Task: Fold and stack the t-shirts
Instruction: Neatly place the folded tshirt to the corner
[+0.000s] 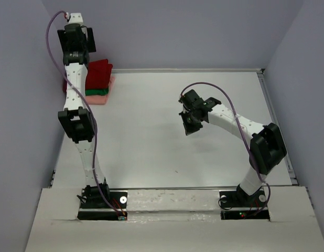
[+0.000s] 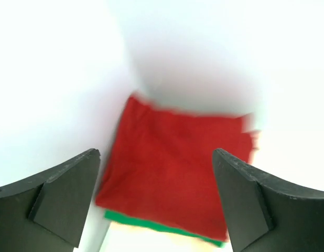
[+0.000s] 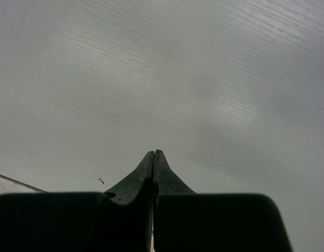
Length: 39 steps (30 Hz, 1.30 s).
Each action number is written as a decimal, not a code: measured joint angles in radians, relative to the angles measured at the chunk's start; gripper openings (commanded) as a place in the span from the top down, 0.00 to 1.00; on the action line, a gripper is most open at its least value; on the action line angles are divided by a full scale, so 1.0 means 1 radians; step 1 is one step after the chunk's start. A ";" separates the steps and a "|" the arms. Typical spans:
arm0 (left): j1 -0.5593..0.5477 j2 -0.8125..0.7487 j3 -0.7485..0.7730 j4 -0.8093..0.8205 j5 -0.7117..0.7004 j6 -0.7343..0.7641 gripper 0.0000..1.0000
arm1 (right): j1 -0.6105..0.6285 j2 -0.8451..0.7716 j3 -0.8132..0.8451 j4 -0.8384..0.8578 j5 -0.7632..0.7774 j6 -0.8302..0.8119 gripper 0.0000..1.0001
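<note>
A stack of folded t-shirts [image 1: 99, 79] lies at the table's far left corner: a red one on top, a green one under it and a pale pink one at the bottom. In the left wrist view the red shirt [image 2: 172, 168] fills the middle, with a green edge [image 2: 151, 224] below it. My left gripper [image 2: 157, 178] is open and empty, raised above the stack; it also shows in the top view [image 1: 78, 39]. My right gripper [image 1: 191, 126] is shut and empty above the bare table at centre right; its fingertips [image 3: 154, 155] are pressed together.
The white table [image 1: 167, 136] is bounded by purple walls at the back and sides. A raised rail [image 1: 276, 126] runs along the right edge. The arm bases sit on a strip at the near edge [image 1: 172, 202].
</note>
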<state>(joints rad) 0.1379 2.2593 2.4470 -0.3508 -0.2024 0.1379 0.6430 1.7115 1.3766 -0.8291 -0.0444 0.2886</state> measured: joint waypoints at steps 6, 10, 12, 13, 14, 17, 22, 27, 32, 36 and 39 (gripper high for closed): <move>-0.161 -0.124 0.008 0.039 -0.013 0.006 0.01 | 0.000 -0.006 0.001 -0.002 0.003 0.003 1.00; -0.158 -0.090 0.050 0.012 0.006 -0.033 0.03 | 0.000 -0.032 0.004 -0.009 0.010 0.006 1.00; -0.143 -0.058 0.053 -0.008 0.031 -0.066 0.09 | 0.001 -0.050 0.005 -0.010 0.017 0.011 1.00; -0.138 -0.046 0.042 -0.016 0.042 -0.084 0.11 | 0.002 -0.059 0.005 -0.010 0.019 0.013 1.00; -0.132 -0.037 0.020 -0.019 0.056 -0.109 0.11 | 0.004 -0.067 0.005 -0.010 0.023 0.015 1.00; -0.122 -0.030 -0.062 -0.033 0.091 -0.168 0.17 | 0.007 -0.092 0.003 -0.011 0.044 0.021 1.00; -0.118 0.011 -0.090 -0.069 0.138 -0.266 1.00 | 0.007 -0.153 -0.030 -0.008 0.076 0.026 1.00; -0.082 0.060 -0.090 -0.079 0.257 -0.360 1.00 | 0.007 -0.214 -0.097 -0.006 0.098 0.033 1.00; -0.019 0.115 -0.077 -0.090 0.314 -0.420 1.00 | 0.007 -0.238 -0.136 -0.005 0.115 0.040 1.00; 0.025 0.155 -0.069 -0.094 0.334 -0.445 1.00 | 0.007 -0.256 -0.145 -0.003 0.124 0.040 1.00; 0.043 0.180 -0.069 -0.097 0.336 -0.451 1.00 | 0.007 -0.262 -0.145 -0.001 0.126 0.040 1.00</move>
<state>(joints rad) 0.1814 2.4393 2.3779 -0.4480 0.1337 -0.3126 0.6498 1.4494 1.2312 -0.8299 0.0814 0.3290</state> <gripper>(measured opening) 0.011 0.010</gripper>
